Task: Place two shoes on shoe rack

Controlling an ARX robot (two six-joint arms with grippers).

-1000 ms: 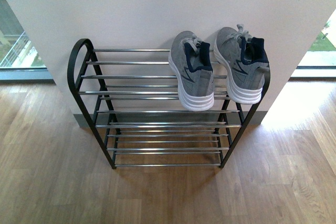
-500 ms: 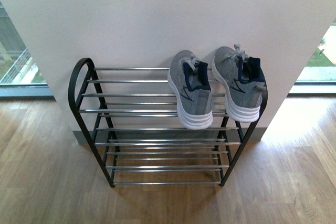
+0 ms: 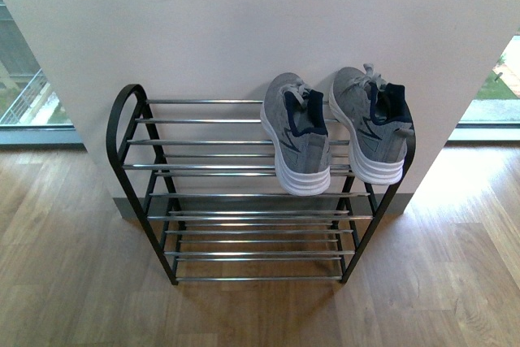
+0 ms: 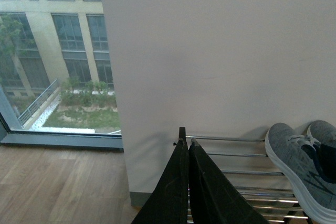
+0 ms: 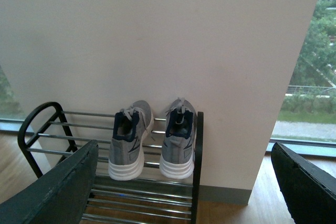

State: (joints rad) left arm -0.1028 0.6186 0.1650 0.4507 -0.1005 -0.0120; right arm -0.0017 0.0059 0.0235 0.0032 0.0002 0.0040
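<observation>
Shoes (image 3: 297, 142) atop rack (image 3: 203, 166), well beyond spread right tool (image 5: 184, 147)

two shoes (image 3: 297, 140) side by side atop shoe rack (image 3: 203, 142), right end

shoes (image 3: 296, 132): grey knit cloth, smooth white soles
shoe rack (image 3: 203, 142): shiny chrome rods, matt black metal frame
floor (image 3: 73, 282): wood, kinda satiny
wall (image 3: 244, 22): plain matt

Shoe rack (image 3: 211, 142) in front of me, black side frames, chrome rods, feet on the wooden floor (image 3: 73, 282), top tier bearing two grey sneakers toward my right end, inner shoe (image 3: 296, 132) just beside outer shoe (image 3: 370, 123), toes to the back, white heels facing me.
</observation>
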